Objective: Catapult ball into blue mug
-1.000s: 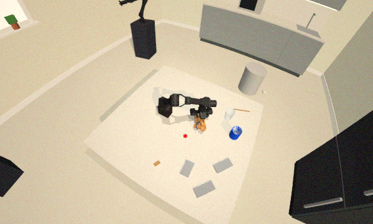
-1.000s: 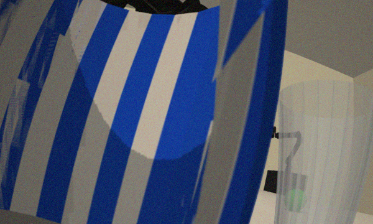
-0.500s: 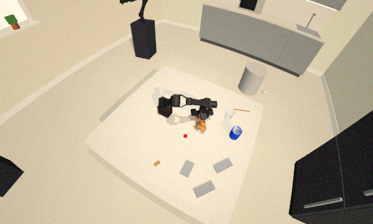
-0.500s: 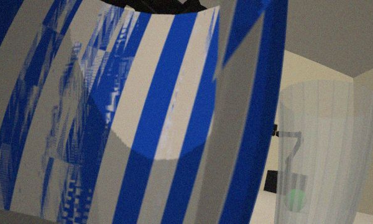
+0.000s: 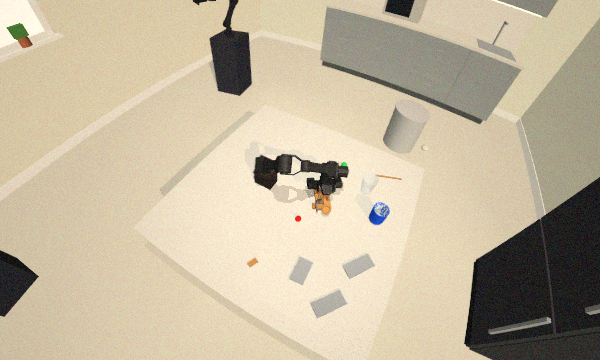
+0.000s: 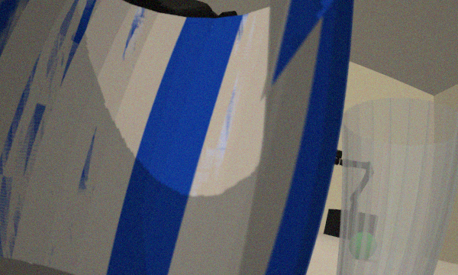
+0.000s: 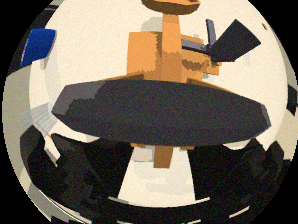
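One tool (image 5: 325, 188) (image 7: 161, 125), closed on the rear end of the orange catapult (image 5: 322, 200) (image 7: 142, 54), and straight out beyond the fingers, the long throwing arm (image 7: 171, 47) running away to a round cup (image 5: 326, 210) (image 7: 171, 5). On the bench (image 5: 205, 215) (image 6: 320, 261) (image 7: 100, 35), right beside the robot arm, well short of the blue mug (image 5: 375, 217) (image 6: 210, 103) (image 7: 39, 46). Probably light, likely stiff, maybe a touch slick if plastic; easy to swing round, just as easy to tip or skid with a careless squeeze. Best hold, by the look of it: low on the blocky body, clear of the throwing arm and its moving parts. And now the looks: warm matt orange, boxy in the middle, with a dark angular fin (image 7: 235, 42) jutting off one side. Off to the sides, a red ball (image 5: 298, 218) on open bench and a green ball (image 5: 344, 164) (image 6: 362, 245) by the robot arm. Aiming still to be judged, with a clear glass (image 5: 368, 184) (image 6: 404, 191) (image 7: 39, 117) worryingly near the mug!
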Available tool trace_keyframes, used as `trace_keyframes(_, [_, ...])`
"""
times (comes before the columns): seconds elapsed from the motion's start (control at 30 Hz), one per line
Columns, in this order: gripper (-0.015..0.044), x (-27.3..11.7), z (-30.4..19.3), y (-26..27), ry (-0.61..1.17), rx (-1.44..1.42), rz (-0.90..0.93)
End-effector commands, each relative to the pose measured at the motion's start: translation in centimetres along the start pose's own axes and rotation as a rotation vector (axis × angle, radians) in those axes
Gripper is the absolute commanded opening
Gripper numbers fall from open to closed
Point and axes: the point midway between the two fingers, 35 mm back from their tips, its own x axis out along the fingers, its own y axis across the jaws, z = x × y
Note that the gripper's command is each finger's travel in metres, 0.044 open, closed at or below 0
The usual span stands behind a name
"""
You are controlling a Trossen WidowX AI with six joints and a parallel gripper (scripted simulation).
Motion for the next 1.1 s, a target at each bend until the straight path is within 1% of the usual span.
trace_keyframes(0.0, [0.0,0.3,0.0,0.1,-0.01,-0.006,0.008])
trace_keyframes(0.3, [0.0,0.7,0.0,0.0,0.0,0.0,0.0])
trace_keyframes(0.77, [0.0368,0.7,0.0,0.0,0.0,0.0,0.0])
trace_keyframes(0.83, [0.042,-0.4,0.0,0.1,0.001,0.0,0.001])
trace_keyframes(0.87, [0.044,-1.7,0.0,0.3,0.002,-0.001,0.002])
trace_keyframes(1.0, [0.044,-8.3,-0.1,0.1,0.004,-0.004,0.001])
trace_keyframes(1.07, [0.044,-9.4,-0.2,-0.1,0.004,-0.004,0.001])
